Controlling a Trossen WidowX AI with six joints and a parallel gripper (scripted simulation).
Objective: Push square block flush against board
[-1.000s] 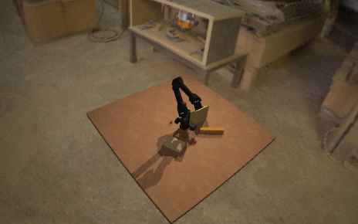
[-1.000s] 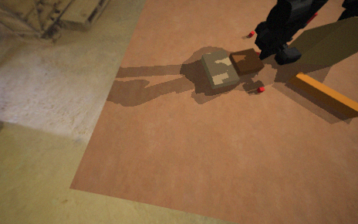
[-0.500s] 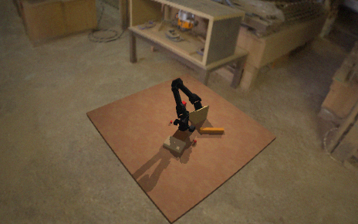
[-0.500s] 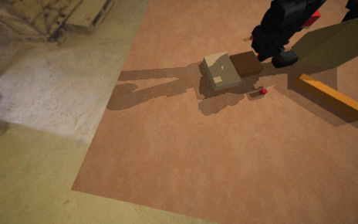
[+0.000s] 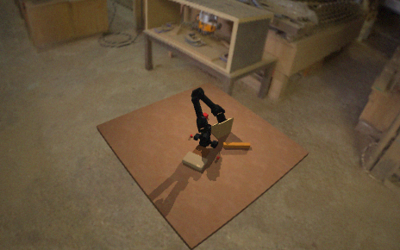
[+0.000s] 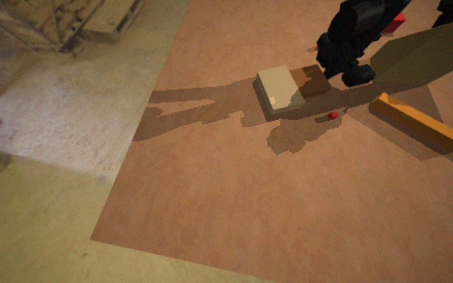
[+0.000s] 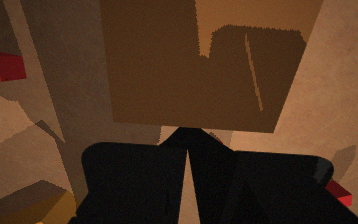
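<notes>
Brown square block (image 5: 201, 149) (image 6: 310, 80) (image 7: 165, 82), flat, right beside pale rectangular board (image 5: 195, 160) (image 6: 279, 89), also flat; contact unclear.

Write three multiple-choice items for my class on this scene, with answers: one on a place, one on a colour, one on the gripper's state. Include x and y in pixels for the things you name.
1. In the exterior view, what lies between the gripper (image 5: 205, 144) (image 6: 330, 75) (image 7: 190, 132) and the pale board (image 5: 195, 160) (image 6: 280, 88)?
A. The long bar (image 5: 236, 146) (image 6: 412, 122) (image 7: 55, 212)
B. The brown block (image 6: 309, 80) (image 7: 165, 85)
C. A cable

2. What colour is the long bar?
A. Orange
B. Blue
C. Green

3. How is the gripper?
A. Wide open
B. Shut on the pale board
C. Shut, holding nothing

1: B, the exterior view shows it beside the board, on the gripper's side.
2: A, its orange top shows in the exterior view.
3: C, the wrist view shows the fingertips together, nothing gripped.
</notes>
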